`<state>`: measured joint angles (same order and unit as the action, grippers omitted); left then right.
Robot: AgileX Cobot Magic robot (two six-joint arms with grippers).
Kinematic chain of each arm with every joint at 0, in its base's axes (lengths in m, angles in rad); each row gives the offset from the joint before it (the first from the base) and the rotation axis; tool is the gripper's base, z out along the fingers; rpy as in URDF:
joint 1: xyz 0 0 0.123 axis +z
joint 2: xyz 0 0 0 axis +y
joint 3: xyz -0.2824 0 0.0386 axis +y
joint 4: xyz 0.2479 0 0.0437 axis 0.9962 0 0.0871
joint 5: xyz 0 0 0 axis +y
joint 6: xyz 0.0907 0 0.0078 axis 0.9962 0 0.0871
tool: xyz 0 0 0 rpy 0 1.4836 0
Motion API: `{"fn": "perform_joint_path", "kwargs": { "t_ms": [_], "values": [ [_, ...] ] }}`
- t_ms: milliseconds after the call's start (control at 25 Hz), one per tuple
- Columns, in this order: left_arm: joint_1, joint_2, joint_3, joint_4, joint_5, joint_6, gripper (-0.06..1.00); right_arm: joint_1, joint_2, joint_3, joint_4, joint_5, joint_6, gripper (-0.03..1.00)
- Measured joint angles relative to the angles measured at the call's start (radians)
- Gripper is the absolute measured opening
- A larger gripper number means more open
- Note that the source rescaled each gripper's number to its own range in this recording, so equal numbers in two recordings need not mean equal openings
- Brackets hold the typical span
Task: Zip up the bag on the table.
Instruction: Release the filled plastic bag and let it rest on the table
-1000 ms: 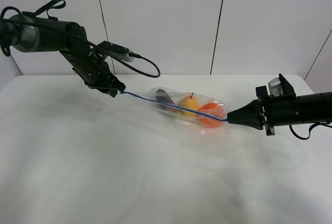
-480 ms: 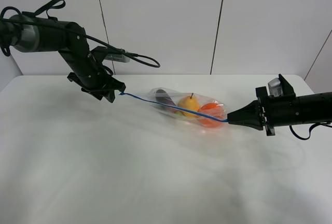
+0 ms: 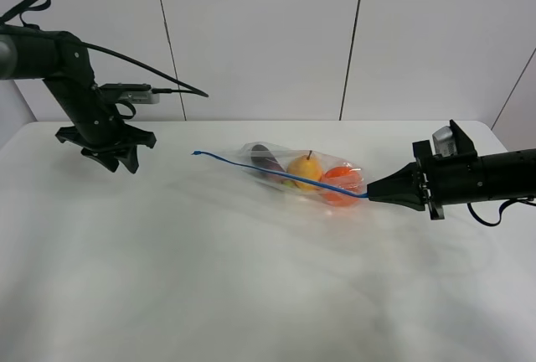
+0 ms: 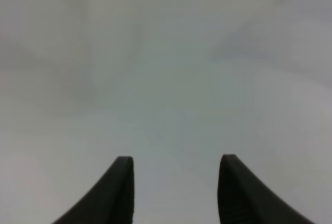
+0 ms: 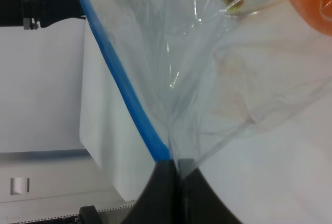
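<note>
clear crinkly plastic zip bag (image 3: 306, 176) lying on the large plain white counter (image 3: 251, 295), right of centre and toward the far edge in the high view, between the two arms. inside it, from left to right: a dark purple eggplant (image 3: 266, 161), a yellow pear-shaped fruit (image 3: 305, 169) and a round orange fruit (image 3: 339, 184). the blue zipper strip (image 3: 251, 167) runs along the bag's near edge; its left end juts free past the bag. the black right gripper (image 3: 371, 193), lying low and level, is pinched closed on the strip's right end, its fingers (image 5: 162, 187) pressed together on the plastic in the wrist view. the black left gripper (image 4: 176, 164) hangs well apart from the bag, over bare counter, its fingers spread with nothing between them.
</note>
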<state>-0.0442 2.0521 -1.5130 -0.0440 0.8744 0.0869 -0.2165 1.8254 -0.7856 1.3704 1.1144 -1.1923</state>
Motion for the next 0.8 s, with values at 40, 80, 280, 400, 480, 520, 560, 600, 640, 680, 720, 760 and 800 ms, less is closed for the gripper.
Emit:
{"fn": "perform_joint_path", "kwargs": {
  "t_ms": [40, 80, 280, 400, 480, 520, 560, 600, 640, 680, 720, 760, 800],
  "values": [
    [0.018, 0.0, 0.0, 0.0, 0.003, 0.003, 0.61, 0.0, 0.0, 0.0, -0.001, 0.0, 0.0, 0.0],
    [0.033, 0.0, 0.0, 0.0, 0.008, 0.01, 0.61, 0.0, 0.0, 0.0, -0.001, 0.0, 0.0, 0.0],
    [0.094, 0.0, 0.0, 0.002, 0.027, 0.036, 0.61, 0.0, 0.0, 0.0, -0.001, 0.0, 0.0, 0.0],
    [0.101, 0.0, 0.0, 0.002, 0.035, 0.045, 0.61, 0.0, 0.0, 0.0, -0.001, 0.0, 0.0, 0.0],
    [0.101, 0.0, 0.0, 0.003, 0.04, 0.055, 0.61, 0.0, 0.0, 0.0, -0.002, 0.0, 0.0, 0.0],
    [0.101, 0.0, 0.0, 0.002, 0.04, 0.062, 0.61, 0.0, 0.0, 0.0, -0.003, 0.0, 0.0, 0.0],
    [0.101, 0.0, 0.0, 0.0, 0.04, 0.07, 0.61, 0.0, 0.0, 0.0, -0.004, 0.0, 0.0, 0.0],
    [0.101, 0.0, 0.0, -0.003, 0.041, 0.075, 0.61, 0.0, 0.0, 0.0, -0.004, 0.0, 0.0, 0.0],
    [0.101, 0.0, 0.0, -0.004, 0.041, 0.083, 0.61, 0.0, 0.0, 0.0, -0.004, 0.0, 0.0, 0.0],
    [0.101, -0.001, 0.0, -0.004, 0.041, 0.09, 0.61, 0.0, 0.0, 0.0, -0.005, 0.0, 0.0, 0.0],
    [0.101, -0.006, 0.0, -0.004, 0.042, 0.099, 0.61, 0.0, 0.0, 0.0, -0.006, -0.001, 0.0, 0.0],
    [0.101, -0.016, 0.0, -0.004, 0.042, 0.104, 0.61, 0.0, 0.0, 0.0, -0.007, -0.002, 0.0, 0.0],
    [0.101, -0.03, 0.0, -0.004, 0.042, 0.107, 0.61, 0.0, -0.001, 0.0, -0.008, -0.003, 0.0, 0.0]
  ]
}}
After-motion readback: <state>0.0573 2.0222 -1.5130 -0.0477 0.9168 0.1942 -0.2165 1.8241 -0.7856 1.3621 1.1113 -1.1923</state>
